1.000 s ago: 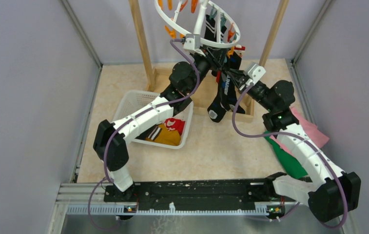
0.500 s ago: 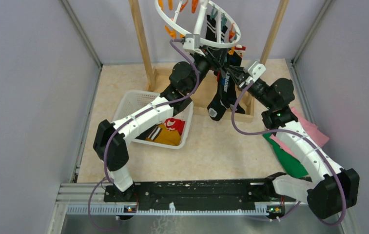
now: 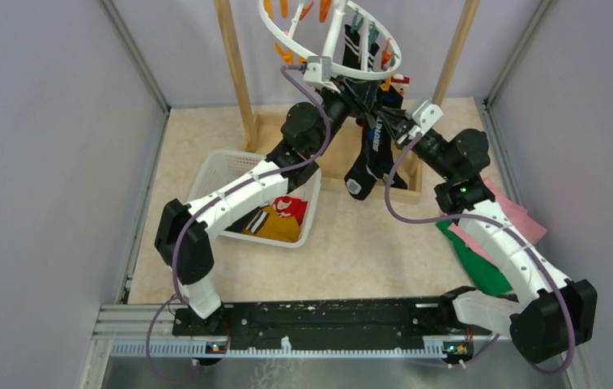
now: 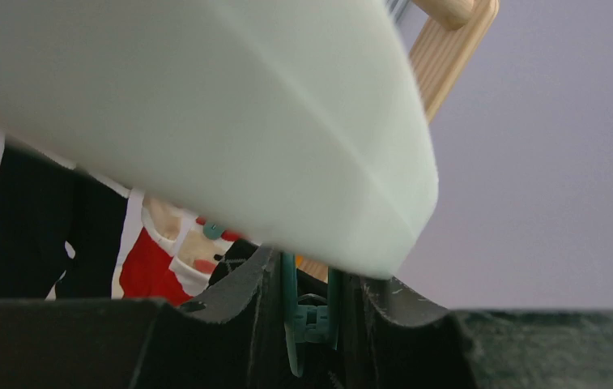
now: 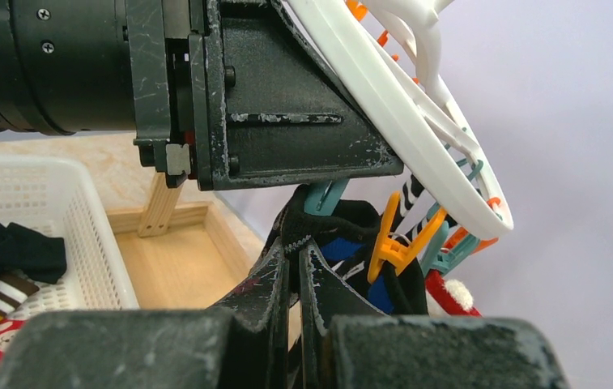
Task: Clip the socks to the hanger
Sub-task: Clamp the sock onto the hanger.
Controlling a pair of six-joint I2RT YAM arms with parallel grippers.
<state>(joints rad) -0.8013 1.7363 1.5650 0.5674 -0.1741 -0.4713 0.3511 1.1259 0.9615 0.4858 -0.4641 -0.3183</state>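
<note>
The white ring hanger [image 3: 331, 40] hangs at the top with orange and teal pegs. My left gripper [image 3: 350, 96] reaches up under its rim and is shut on a teal peg [image 4: 311, 316]; the rim [image 4: 206, 121] fills the left wrist view. My right gripper [image 3: 392, 121] is shut on the cuff of a black sock with blue and white marks [image 3: 372, 154], holding the cuff [image 5: 319, 235] right under that teal peg [image 5: 325, 194]. An orange peg [image 5: 392, 243] holds another black sock beside it. A red and white sock [image 4: 157, 259] hangs behind.
A white mesh basket [image 3: 230, 174] at the left holds red and yellow-orange socks [image 3: 278, 219]. The wooden rack posts [image 3: 234, 65] and base frame [image 3: 319, 174] stand under the hanger. Pink [image 3: 521, 215] and green [image 3: 481, 267] cloths lie by the right arm.
My right gripper has risen slightly toward the ring, carrying the black sock's cuff up with it. The left arm has stayed at the peg.
</note>
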